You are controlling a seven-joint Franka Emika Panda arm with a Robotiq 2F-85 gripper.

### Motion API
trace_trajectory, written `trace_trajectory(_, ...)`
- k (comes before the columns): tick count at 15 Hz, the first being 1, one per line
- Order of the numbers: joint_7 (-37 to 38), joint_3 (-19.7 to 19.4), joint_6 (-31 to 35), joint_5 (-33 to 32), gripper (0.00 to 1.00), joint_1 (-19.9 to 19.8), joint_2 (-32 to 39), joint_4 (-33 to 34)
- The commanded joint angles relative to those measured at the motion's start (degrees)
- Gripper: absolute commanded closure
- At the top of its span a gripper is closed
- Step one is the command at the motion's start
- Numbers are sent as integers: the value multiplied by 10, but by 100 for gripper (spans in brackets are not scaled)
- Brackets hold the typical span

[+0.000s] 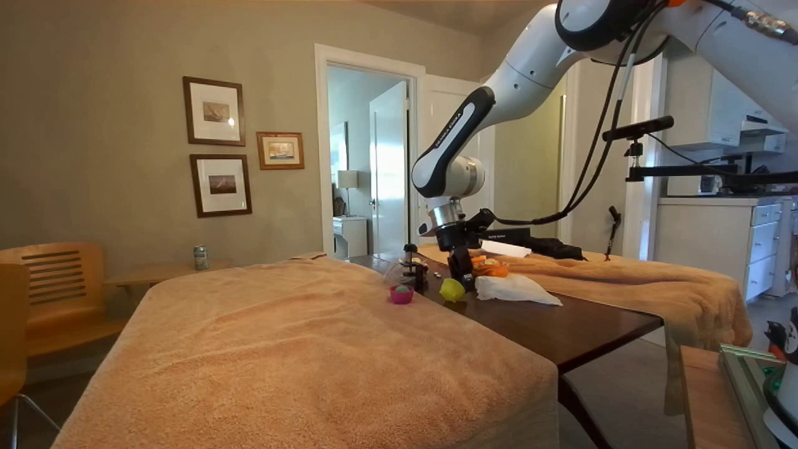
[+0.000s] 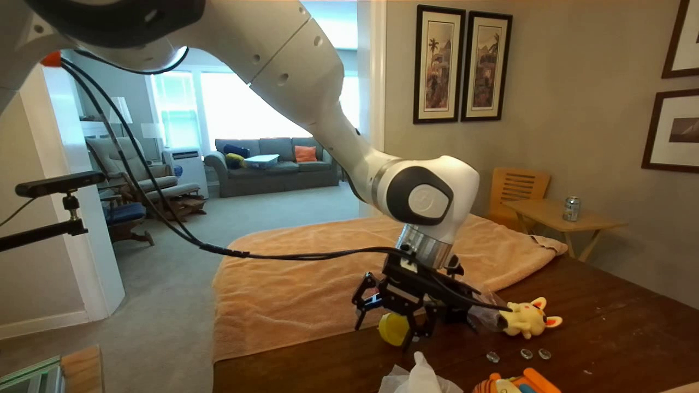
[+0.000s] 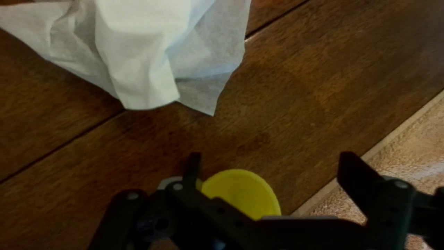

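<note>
Since the gripper (image 3: 271, 163) gapes w/ nothing grasped, reach looks done, grip not yet: 1 yellow cup (image 3: 242, 192) sits btwn its fingers (image 3: 357, 180), nr the edge of the surface (image 2: 617, 338) by the towel (image 2: 289, 295). Farther in from that edge: 1 tissue (image 3: 142, 59), 3 gems (image 2: 526, 353), 1 orange toy (image 2: 532, 382), 1 plush (image 2: 526, 319); way off, 1 can (image 2: 572, 208).

Arm (image 1: 528, 70) bent, sloping down to slightly tilted wrist (image 2: 426, 202); jaws spread wide, pointing downward.
</note>
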Motion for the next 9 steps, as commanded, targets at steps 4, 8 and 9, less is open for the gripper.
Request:
trace_trajectory(4, 13, 1, -3, -6, 0, -6, 4, 10)
trace_trajectory(8, 11, 0, 0, -7, 0, -8, -3, 5)
trace_trajectory(9, 6, -1, 2, -12, 0, -9, -11, -1)
